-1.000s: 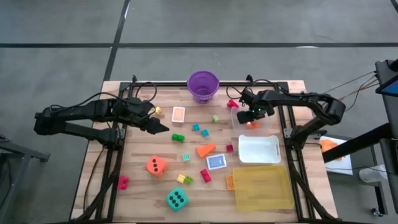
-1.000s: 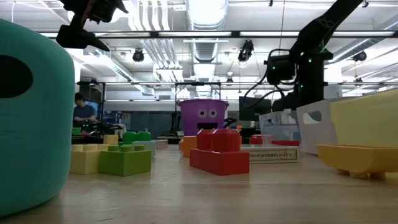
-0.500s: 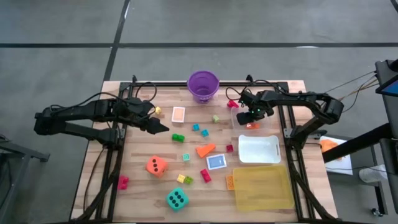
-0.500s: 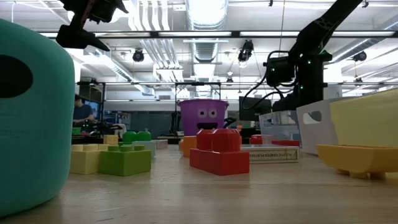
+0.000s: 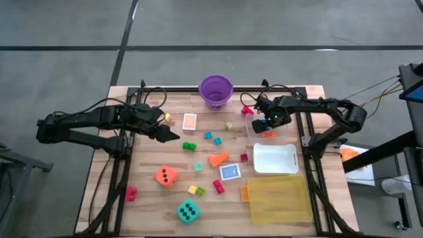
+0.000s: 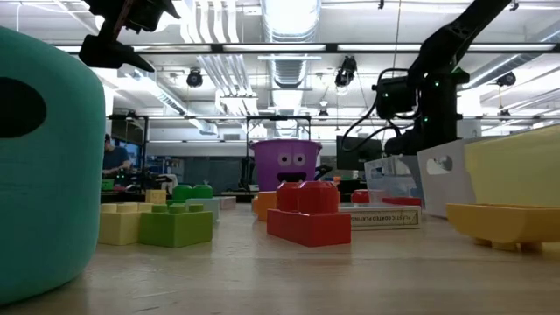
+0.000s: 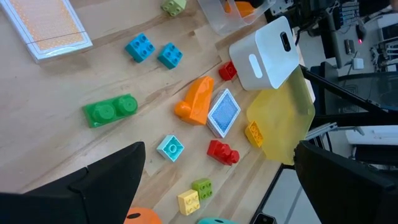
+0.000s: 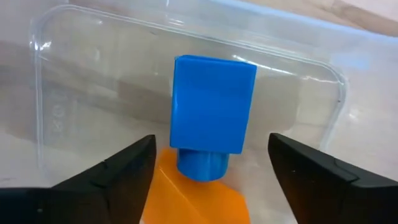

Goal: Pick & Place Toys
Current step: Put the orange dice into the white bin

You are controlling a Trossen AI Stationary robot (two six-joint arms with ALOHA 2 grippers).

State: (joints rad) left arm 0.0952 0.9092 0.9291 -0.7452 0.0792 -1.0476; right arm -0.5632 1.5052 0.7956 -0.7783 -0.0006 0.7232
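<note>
A bright blue block (image 8: 212, 112), stud down, sits over an orange piece (image 8: 193, 199) in the clear tub (image 8: 62, 93); right gripper (image 8: 211, 165) fingers spread wide, clear of it.

High view looks straight down on the whole table (image 5: 152, 198). Low view sits at tabletop level, facing the purple bucket (image 6: 286, 164), which both catch. Left wrist view looks wide across the toys; right wrist view sits close over a clear tub (image 8: 62, 81).

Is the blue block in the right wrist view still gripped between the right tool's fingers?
No, the blue block sits free in the clear tub, with the right tool open around it.
</note>
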